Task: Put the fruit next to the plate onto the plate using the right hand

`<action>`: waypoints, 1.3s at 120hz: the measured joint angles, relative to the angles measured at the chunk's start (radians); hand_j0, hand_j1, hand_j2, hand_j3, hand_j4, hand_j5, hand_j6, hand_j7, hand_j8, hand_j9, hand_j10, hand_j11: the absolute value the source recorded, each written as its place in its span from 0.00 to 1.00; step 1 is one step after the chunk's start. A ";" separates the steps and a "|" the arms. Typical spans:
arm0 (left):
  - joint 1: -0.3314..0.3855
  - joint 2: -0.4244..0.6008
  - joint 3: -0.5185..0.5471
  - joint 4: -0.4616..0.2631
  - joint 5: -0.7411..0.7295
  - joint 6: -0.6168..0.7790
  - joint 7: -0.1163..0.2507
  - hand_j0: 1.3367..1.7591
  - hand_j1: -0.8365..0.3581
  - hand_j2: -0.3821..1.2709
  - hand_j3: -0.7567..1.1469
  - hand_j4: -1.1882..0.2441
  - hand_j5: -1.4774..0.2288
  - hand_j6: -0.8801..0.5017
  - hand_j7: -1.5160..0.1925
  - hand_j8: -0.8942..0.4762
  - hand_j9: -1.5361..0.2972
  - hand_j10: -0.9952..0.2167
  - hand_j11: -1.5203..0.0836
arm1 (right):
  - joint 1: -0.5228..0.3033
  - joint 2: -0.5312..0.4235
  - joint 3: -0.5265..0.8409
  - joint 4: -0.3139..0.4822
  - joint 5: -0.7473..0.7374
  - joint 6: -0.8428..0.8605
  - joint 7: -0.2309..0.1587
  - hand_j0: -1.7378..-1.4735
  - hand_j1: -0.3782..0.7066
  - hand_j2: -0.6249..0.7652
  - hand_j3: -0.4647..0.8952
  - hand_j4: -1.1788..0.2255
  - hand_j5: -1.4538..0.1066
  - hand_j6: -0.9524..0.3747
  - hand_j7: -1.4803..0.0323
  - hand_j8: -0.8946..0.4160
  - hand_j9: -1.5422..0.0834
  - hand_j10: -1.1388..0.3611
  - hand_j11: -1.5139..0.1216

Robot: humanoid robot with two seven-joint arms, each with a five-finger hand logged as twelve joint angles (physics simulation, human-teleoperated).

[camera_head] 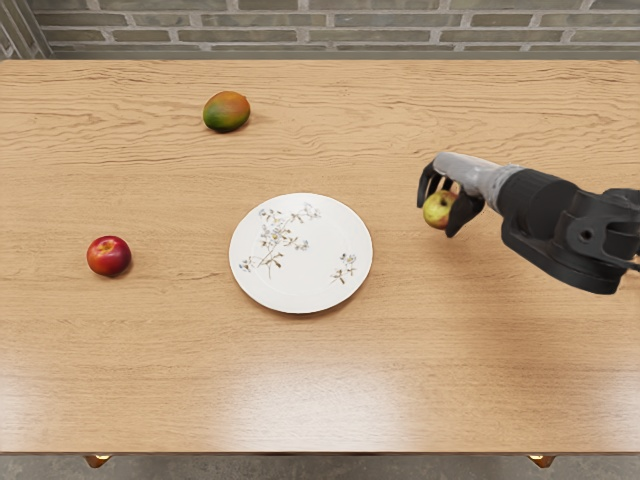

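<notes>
Head view, apple (437,210) clasped between right fingers (463,213), right of plate (310,287)

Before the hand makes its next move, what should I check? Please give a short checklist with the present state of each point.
1. Right hand has fingers on both sides of the yellow apple: ok.
2. Yellow apple is lifted off the table: cannot tell.
3. Plate has room for it: ok.
4. Red apple and mango lie away from the path: ok.
5. Left arm is out of the way: cannot tell, not in view.
</notes>
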 joint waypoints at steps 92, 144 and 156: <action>0.000 0.000 0.000 0.000 0.000 0.000 0.000 0.76 0.99 0.23 0.40 0.83 0.87 0.64 0.89 0.65 0.84 0.82 0.95 | 0.099 0.471 0.010 -0.202 0.078 -0.006 0.000 0.32 0.72 0.79 0.34 0.36 0.26 0.39 0.35 0.39 0.35 0.34 0.33; 0.001 0.000 0.000 0.000 0.000 0.000 0.000 0.76 0.99 0.23 0.40 0.83 0.87 0.64 0.89 0.65 0.84 0.82 0.95 | 0.048 0.559 0.010 -0.329 0.064 -0.006 0.000 0.31 0.27 0.56 0.34 0.67 0.70 0.60 0.76 0.57 0.74 0.61 0.72; 0.000 0.000 0.000 0.000 0.000 0.000 0.000 0.76 0.99 0.23 0.40 0.83 0.87 0.64 0.89 0.65 0.84 0.82 0.95 | 0.056 0.556 0.070 -0.326 0.172 0.014 0.000 0.31 0.18 0.52 0.34 0.73 0.79 0.64 0.84 0.62 0.82 0.67 0.80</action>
